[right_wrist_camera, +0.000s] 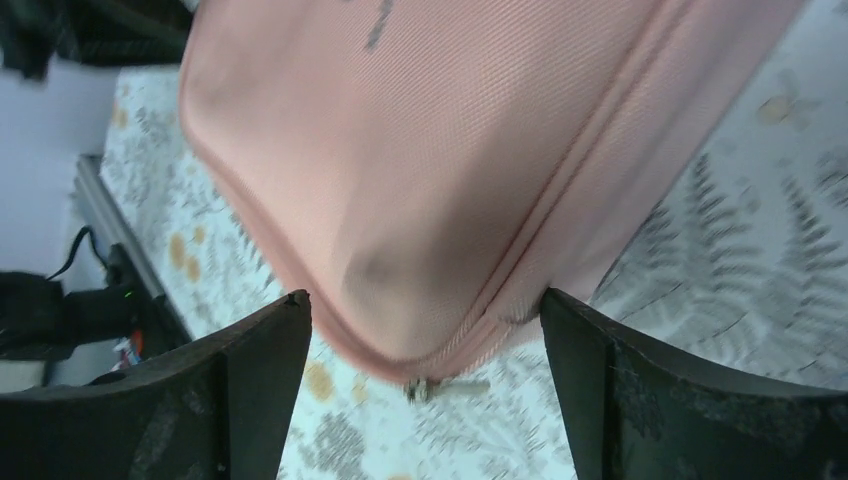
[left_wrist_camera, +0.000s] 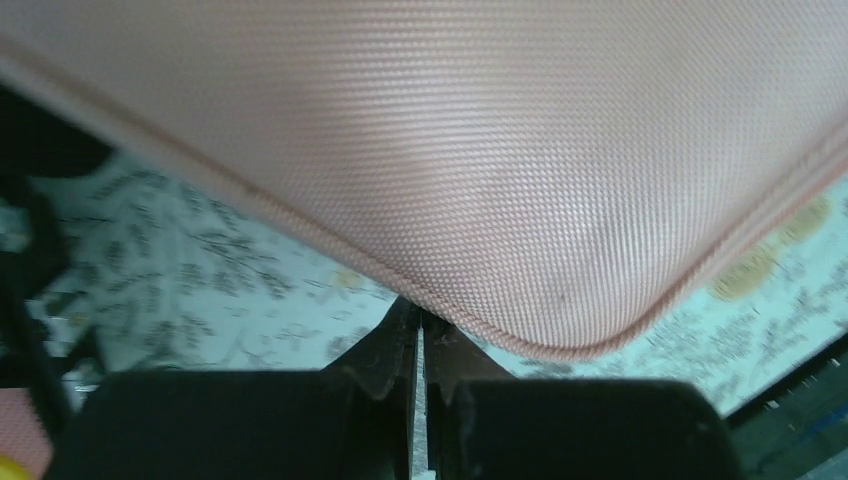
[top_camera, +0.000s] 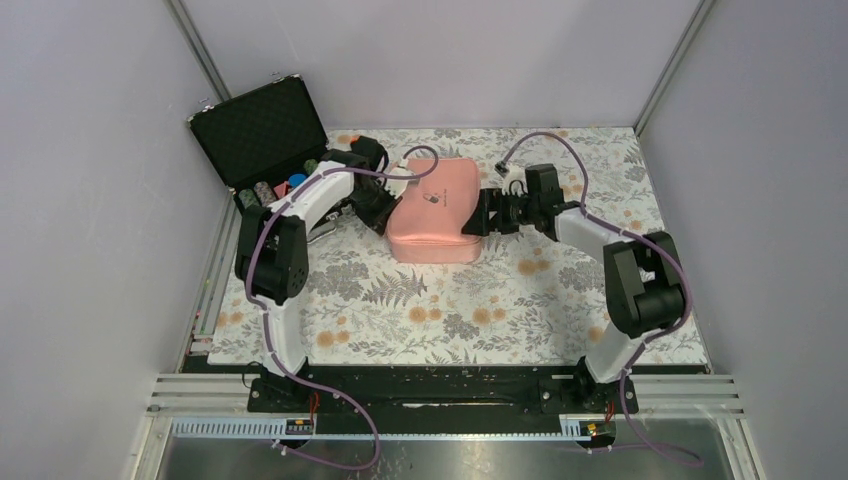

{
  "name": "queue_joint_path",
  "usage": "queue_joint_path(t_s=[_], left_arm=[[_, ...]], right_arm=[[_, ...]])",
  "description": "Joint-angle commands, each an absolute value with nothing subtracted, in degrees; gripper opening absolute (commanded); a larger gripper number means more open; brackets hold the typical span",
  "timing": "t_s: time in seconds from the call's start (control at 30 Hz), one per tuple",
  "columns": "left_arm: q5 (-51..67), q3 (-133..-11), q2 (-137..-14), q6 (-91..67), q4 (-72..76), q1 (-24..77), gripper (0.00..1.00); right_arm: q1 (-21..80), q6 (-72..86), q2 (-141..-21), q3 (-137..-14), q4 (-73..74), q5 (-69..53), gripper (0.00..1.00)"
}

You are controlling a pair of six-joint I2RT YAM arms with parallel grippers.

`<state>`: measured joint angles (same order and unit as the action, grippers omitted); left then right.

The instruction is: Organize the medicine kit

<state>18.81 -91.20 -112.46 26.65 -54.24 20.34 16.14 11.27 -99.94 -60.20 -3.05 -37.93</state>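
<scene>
The medicine kit [top_camera: 435,210] lay on the floral table [top_camera: 400,300] between 2 grippers. The left gripper [left_wrist_camera: 420,322] had jaws pressed together at its edge (any pinch was hidden). The right gripper [right_wrist_camera: 425,305] had jaws spread astride a corner.

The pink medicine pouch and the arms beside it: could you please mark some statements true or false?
1. The pink medicine pouch lies with its lid closed. True.
2. The right gripper has its jaws shut. False: they stand open either side of a pouch corner.
3. The left gripper has its jaws shut. True.
4. The black poker-chip case is closed. False: its lid stands open.
5. The pouch rests on bare wood. False: on a floral cloth.
</scene>
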Motion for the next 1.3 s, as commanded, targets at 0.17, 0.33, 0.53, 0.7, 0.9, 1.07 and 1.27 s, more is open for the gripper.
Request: queue_joint_path(t_s=[0.17,0.33,0.53,0.7,0.9,1.07,1.27], left_arm=[[14.6,-105.7,-123.2,27.5,-47.5,20.3,0.00],[15.7,-105.4,-123.7,30.1,-44.5,20.5,0.00],[16.0,-106.3,-123.6,31.5,-45.6,21.6,0.00],[16.9,-103.9,-121.3,33.2,-48.0,21.7,0.00],[19.6,-102.1,-119.3,34.5,-51.4,21.7,0.00],[22.5,-101.1,-117.1,34.2,-53.9,21.6,0.00],[26.6,-95.4,-111.9,34.2,-57.2,21.6,0.00]], right_arm=[[19.5,5.9,-83.4,-54.3,3.4,-49.0,0.91],[19.7,-13.8,-77.1,-55.4,11.0,-47.4,0.91],[29.2,-39.7,-77.1,-58.3,12.4,-30.4,0.95],[38.5,-51.6,-83.1,-58.9,2.2,-17.3,0.96],[42.0,-58.0,-93.4,-60.5,-8.3,-10.7,0.91],[43.0,-55.3,-99.5,-61.2,-18.6,-2.9,0.84],[43.0,-47.3,-105.1,-65.7,-23.3,5.9,0.62]])
